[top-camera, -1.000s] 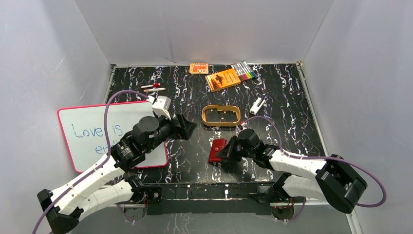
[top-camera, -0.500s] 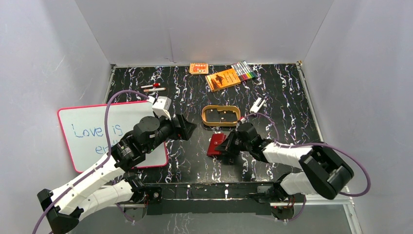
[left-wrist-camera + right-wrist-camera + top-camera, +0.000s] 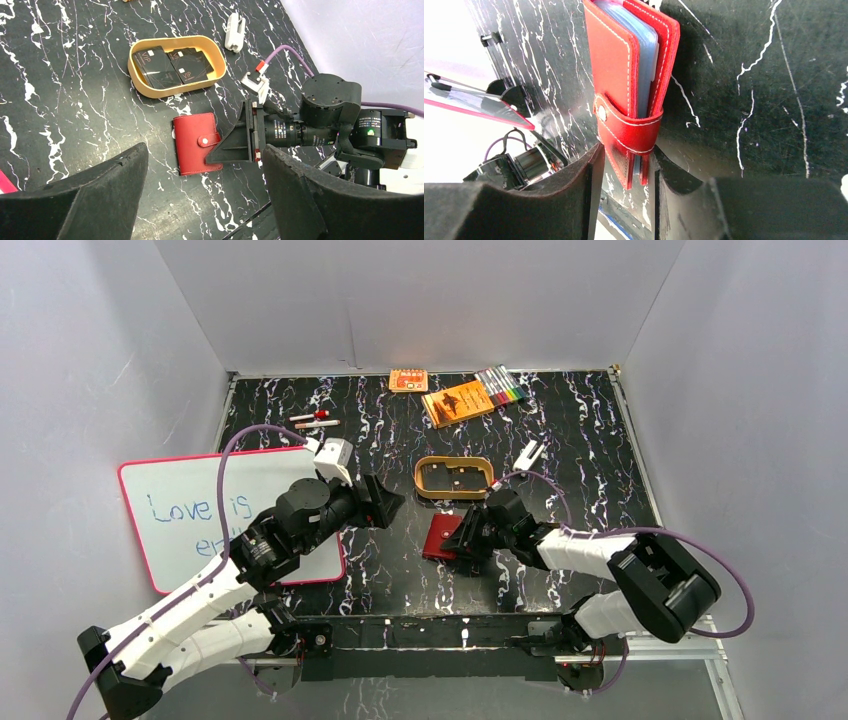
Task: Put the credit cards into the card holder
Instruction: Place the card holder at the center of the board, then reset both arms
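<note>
Left side: left gripper [image 3: 388, 502] is held above the table [image 3: 580, 470], jaws spread wide and nothing between them. It is aimed rightward and down. In its wrist view both the tray and the card holder are framed between the open fingers [image 3: 100, 200].

Centre, far: the credit cards [image 3: 170, 66] are seen lying flat inside the tan oval tray [image 3: 175, 90], dark faces up and partly overlapped. Their number cannot be told for certain. None has been lifted out.

Centre, near: the card holder [image 3: 443, 537] lies just on the near side of the tray, apart from it. Its long axis runs roughly near-to-far, slightly tilted. The snap tab [image 3: 203, 142] is fastened, so the holder is closed. Clear sleeves [image 3: 644, 45] are visible only edge-on between the covers.

Right side: the right gripper [image 3: 468, 538] is brought in from the right, across the holder's short axis, at the tab edge. It is opening around the holder across its thickness, one pad beside each cover, as the right wrist view shows.

Relation judged decisive: the tabbed opening edge faces the right arm, which is occupied. The spine faces the free left gripper. The cards lie beyond the holder, about equally near both arms. The tab is judged to need unfastening before any card can be inserted. The left gripper is judged better placed to fetch a card.
</note>
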Action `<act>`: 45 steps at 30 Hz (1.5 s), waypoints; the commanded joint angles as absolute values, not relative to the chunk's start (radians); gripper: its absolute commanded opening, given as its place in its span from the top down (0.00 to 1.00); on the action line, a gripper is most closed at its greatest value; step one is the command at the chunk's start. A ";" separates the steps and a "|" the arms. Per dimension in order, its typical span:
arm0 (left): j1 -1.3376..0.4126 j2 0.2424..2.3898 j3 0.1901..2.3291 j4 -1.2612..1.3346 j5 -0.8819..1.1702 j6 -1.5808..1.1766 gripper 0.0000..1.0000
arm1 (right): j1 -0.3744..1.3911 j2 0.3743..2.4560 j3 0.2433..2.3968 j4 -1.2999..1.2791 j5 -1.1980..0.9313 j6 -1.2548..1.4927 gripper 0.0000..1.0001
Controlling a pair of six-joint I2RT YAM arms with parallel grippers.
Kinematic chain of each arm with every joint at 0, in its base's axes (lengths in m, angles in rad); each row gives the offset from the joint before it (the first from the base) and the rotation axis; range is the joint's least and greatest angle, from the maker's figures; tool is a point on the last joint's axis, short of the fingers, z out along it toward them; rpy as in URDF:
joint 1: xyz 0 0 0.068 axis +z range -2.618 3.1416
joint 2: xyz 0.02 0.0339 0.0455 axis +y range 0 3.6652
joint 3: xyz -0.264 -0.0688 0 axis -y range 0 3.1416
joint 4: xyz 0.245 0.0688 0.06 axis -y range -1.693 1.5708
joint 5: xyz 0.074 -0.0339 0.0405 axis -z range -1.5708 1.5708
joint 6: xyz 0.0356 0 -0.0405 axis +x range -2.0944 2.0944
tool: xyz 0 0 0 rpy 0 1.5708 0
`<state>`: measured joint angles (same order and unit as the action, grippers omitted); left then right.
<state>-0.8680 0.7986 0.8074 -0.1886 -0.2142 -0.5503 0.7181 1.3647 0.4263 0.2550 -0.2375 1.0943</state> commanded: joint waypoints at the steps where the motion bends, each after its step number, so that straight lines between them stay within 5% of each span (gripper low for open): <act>1: -0.869 0.788 0.800 -0.186 -0.208 -0.552 0.20 | 0.713 1.330 0.422 0.244 -0.227 1.071 0.55; 26: -0.870 0.766 0.800 -0.199 -0.195 -0.537 0.18 | 0.682 1.161 0.342 0.079 -0.137 1.007 0.44; 36: -0.870 0.873 0.897 -0.306 -0.167 -0.553 0.15 | 0.679 0.770 0.413 -0.276 0.137 0.768 0.34; 45: -0.870 1.071 1.046 -0.463 -0.303 -0.859 0.09 | 0.681 0.757 0.776 -0.288 0.580 0.508 0.31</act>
<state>-0.8680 1.0328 0.9501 -0.3435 -0.2028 -0.7025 0.6819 0.7391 0.5880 -0.3431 0.3248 0.6964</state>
